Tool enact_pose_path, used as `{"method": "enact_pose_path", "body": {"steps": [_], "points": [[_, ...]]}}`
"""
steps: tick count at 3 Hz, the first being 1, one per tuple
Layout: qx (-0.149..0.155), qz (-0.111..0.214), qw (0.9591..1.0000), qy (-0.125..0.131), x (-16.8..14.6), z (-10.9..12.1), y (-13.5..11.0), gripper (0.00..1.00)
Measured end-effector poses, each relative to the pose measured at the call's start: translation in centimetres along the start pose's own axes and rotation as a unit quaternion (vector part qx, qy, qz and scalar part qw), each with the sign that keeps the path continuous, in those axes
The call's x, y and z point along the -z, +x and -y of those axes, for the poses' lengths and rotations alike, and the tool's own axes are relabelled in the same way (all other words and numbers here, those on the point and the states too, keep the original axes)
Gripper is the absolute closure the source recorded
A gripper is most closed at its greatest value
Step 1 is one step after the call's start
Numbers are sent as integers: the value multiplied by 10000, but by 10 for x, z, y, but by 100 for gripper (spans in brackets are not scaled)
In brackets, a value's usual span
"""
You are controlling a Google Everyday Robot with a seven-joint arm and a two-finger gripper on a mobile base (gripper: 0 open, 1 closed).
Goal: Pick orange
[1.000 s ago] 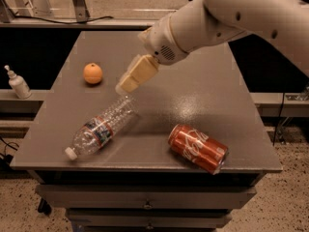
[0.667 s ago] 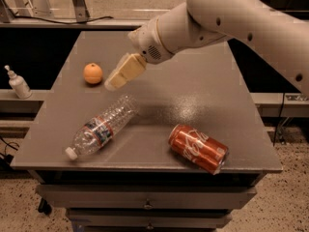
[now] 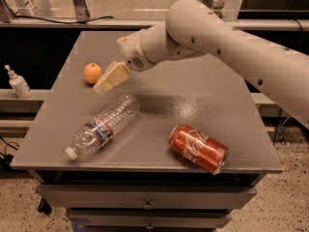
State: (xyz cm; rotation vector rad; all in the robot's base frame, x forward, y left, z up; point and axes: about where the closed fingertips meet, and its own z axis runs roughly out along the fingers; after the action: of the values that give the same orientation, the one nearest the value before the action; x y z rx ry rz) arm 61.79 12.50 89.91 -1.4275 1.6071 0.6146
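The orange [image 3: 92,73], a small round orange fruit, sits on the grey table [image 3: 203,95] near its left edge. My gripper [image 3: 102,85] reaches in from the upper right on a big white arm [image 3: 227,42]. Its cream-coloured tip is just right of the orange and slightly nearer the camera, close to it but apart from it. The gripper holds nothing that I can see.
A clear plastic bottle [image 3: 101,125] lies on its side at the front left of the table. A red Coca-Cola can [image 3: 198,148] lies on its side at the front right. A white pump bottle [image 3: 18,83] stands on a ledge left of the table.
My arm has swung left and the gripper has moved toward the orange, from above the bottle to right beside the fruit. The orange, bottle and can have not moved.
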Motion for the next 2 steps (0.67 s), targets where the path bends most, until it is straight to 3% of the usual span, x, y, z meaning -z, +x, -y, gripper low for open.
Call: {"method": "enact_pose_path", "body": {"steps": [2], "points": [[35, 166, 9998, 83, -41, 17, 1, 0]]}}
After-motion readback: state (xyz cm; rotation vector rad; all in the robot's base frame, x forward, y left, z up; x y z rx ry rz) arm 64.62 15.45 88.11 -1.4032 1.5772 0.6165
